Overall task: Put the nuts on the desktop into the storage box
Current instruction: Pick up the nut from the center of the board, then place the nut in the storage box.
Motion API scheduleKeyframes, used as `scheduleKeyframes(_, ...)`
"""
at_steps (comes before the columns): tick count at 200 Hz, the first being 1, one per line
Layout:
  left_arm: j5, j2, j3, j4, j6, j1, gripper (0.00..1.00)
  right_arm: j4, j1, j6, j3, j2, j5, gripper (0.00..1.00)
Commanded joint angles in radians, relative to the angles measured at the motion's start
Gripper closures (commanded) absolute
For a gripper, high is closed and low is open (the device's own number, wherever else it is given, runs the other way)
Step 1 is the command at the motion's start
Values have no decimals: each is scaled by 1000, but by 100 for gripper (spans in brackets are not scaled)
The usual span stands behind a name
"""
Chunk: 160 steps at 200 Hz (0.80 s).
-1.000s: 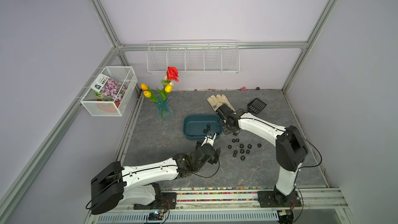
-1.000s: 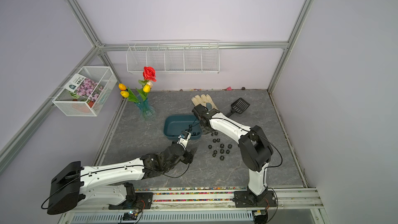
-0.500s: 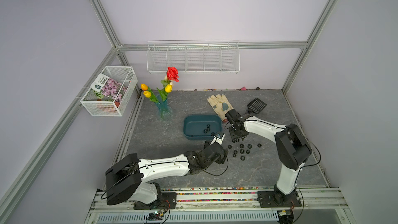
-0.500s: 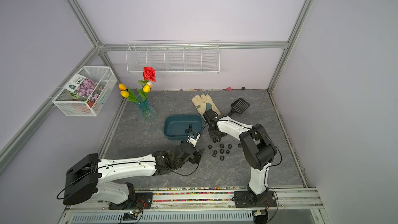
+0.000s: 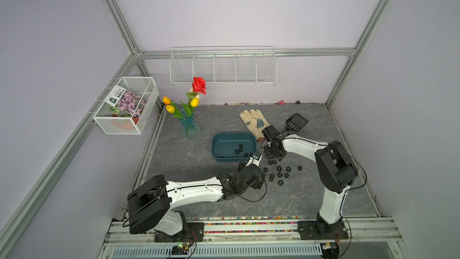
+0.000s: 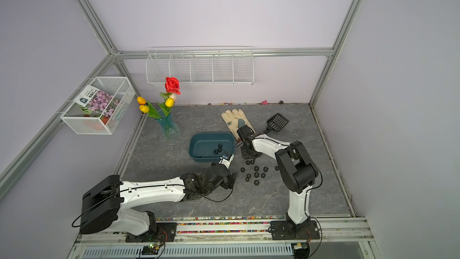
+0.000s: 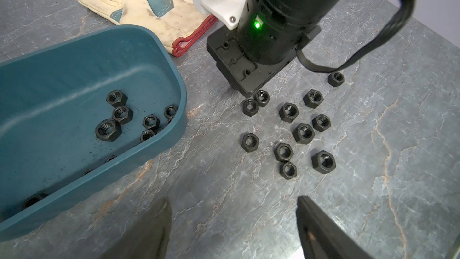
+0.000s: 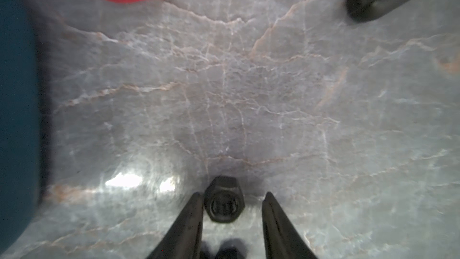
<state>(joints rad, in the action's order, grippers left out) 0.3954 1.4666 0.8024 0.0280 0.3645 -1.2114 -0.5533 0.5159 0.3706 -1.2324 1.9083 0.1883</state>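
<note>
Beside the storage box (image 5: 233, 134), your right gripper (image 8: 232, 195) straddles one nut (image 8: 224, 204), jaws apart to pinch it; your left gripper (image 7: 233, 201) hangs open, probably leaving room.

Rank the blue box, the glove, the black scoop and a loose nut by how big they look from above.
In a top view, largest first:
1. blue box
2. glove, partly covered
3. black scoop
4. loose nut
</note>
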Motion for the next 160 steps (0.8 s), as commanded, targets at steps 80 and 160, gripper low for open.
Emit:
scheduleKeyframes(80, -5, 22, 28, 10, 1, -6, 19, 21, -15, 20, 20, 71, -26, 71)
scheduleKeyframes(160, 11, -11, 12, 15, 7, -5, 19, -5, -11, 22, 13, 42, -26, 85)
